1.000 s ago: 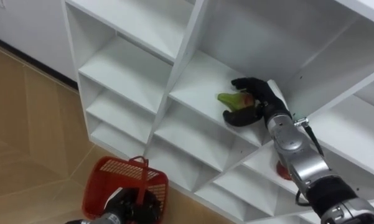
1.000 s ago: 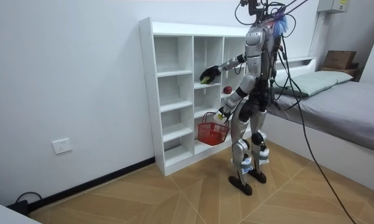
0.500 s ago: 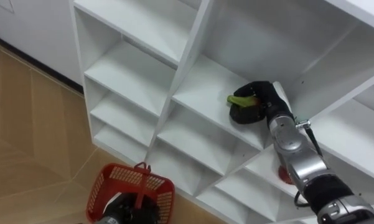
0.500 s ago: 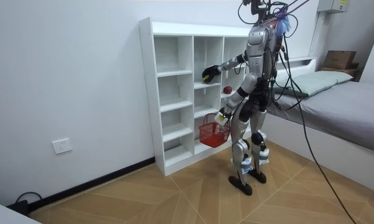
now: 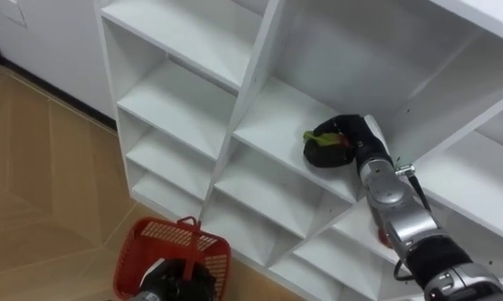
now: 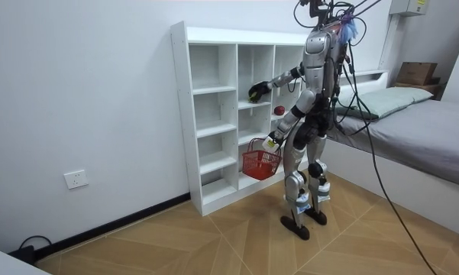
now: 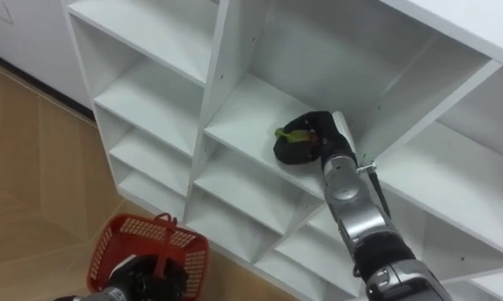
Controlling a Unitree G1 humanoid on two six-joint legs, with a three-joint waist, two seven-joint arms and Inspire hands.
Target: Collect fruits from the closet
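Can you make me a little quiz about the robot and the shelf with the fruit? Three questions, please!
1. Pick one: on a shelf of the white closet, the right hand is curled round
A) a green fruit
B) a red cup
C) a book
2. Fill the gap: the left hand holds the red basket by its ____.
3. True or false: the red basket stands on a shelf.

Key: 1 A. 2 handle. 3 false; it hangs from the left hand, over the floor.
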